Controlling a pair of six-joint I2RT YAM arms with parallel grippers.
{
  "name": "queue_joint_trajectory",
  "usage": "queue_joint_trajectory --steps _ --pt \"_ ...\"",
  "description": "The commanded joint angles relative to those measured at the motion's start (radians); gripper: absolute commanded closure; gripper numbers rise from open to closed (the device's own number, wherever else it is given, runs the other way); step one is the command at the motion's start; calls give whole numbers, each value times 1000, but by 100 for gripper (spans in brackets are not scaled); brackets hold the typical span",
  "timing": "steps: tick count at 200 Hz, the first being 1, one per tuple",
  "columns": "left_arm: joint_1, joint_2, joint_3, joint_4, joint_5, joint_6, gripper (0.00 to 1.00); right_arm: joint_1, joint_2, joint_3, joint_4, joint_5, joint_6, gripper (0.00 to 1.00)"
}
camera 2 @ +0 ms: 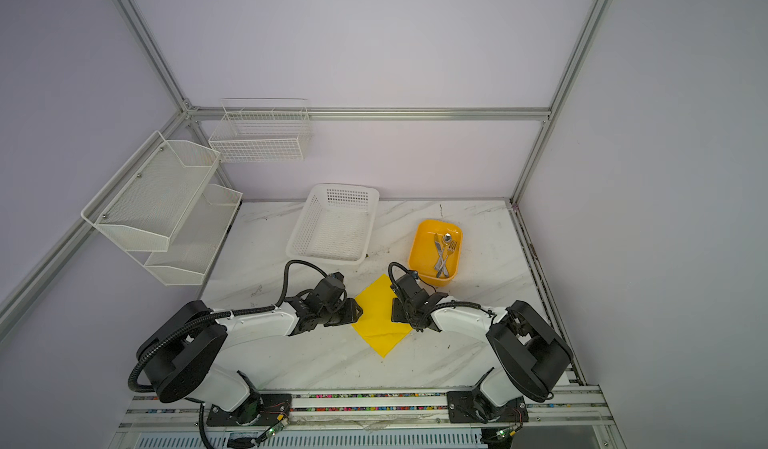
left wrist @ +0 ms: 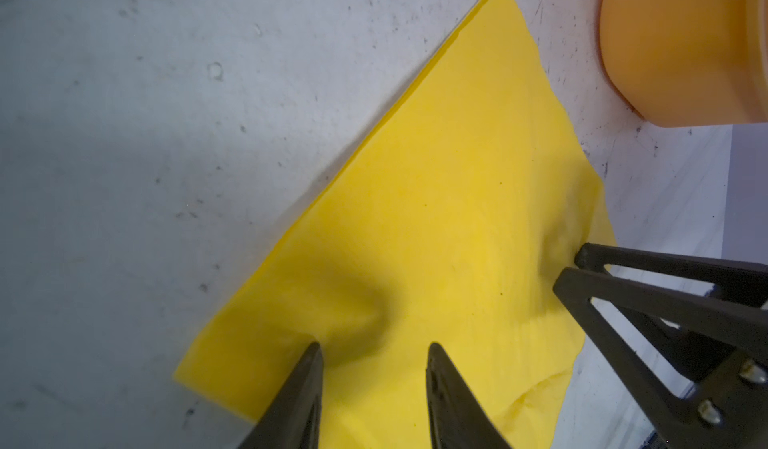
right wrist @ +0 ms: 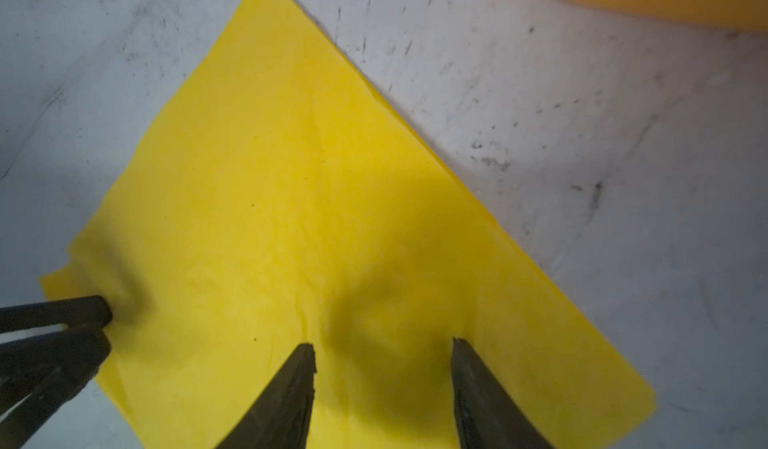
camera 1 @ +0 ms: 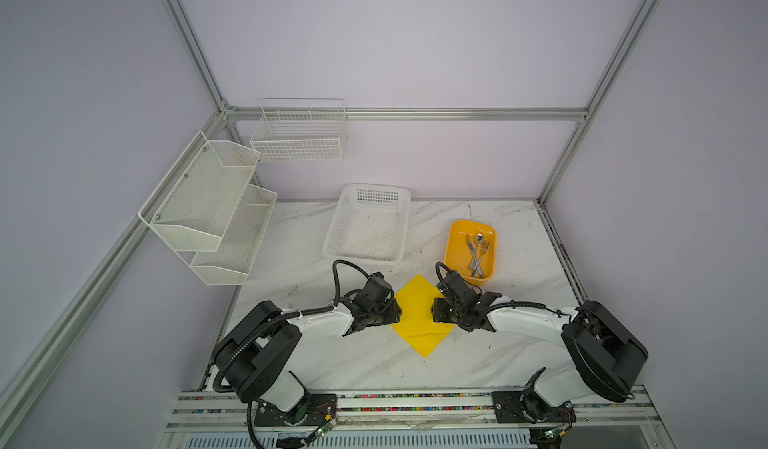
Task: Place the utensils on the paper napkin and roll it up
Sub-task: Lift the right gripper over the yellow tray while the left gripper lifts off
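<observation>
barely started. got napkin (camera 1: 419, 314) flat mid-table, utensils (camera 1: 477, 256) still in the tub (camera 1: 453, 256) near it. seeing left gripper (left wrist: 374, 347) and right gripper (right wrist: 382, 343) spread apart, tips on napkin. gotta load, roll.

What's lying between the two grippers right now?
Only bare paper napkin. The left gripper and right gripper each have their open tips over it, as both wrist views show.

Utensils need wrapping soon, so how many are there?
3, all in the orange tub, crossing one another: knife, spoon, fork. Another could lie hidden beneath them.
</observation>
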Motion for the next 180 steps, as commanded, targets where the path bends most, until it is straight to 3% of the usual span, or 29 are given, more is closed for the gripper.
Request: queue_joint_trajectory --steps 1,39,71,96,114,135,159,180 --pt "1 -39 -16 -64 -47 1 47 -11 -6 24 -25 8 -20 44" --pt "-1 -196 6 -71 -44 70 33 -32 -188 80 -66 44 -52 42" --pt "-1 -258 43 -114 -72 145 31 -194 -208 173 -137 80 -101 42" --pt "0 -305 49 -130 -113 204 29 -320 -106 274 -155 42 -131 42" --pt "1 -339 74 -184 -166 231 23 -372 -9 349 -149 -19 -153 42" --pt "1 -368 108 -227 -222 276 15 -394 133 459 -173 -128 -188 42" --pt "3 -386 148 -247 -277 330 8 -397 240 553 -224 -98 -196 42" --pt "4 -386 198 -279 -309 366 5 -397 311 611 -253 -196 -246 44"
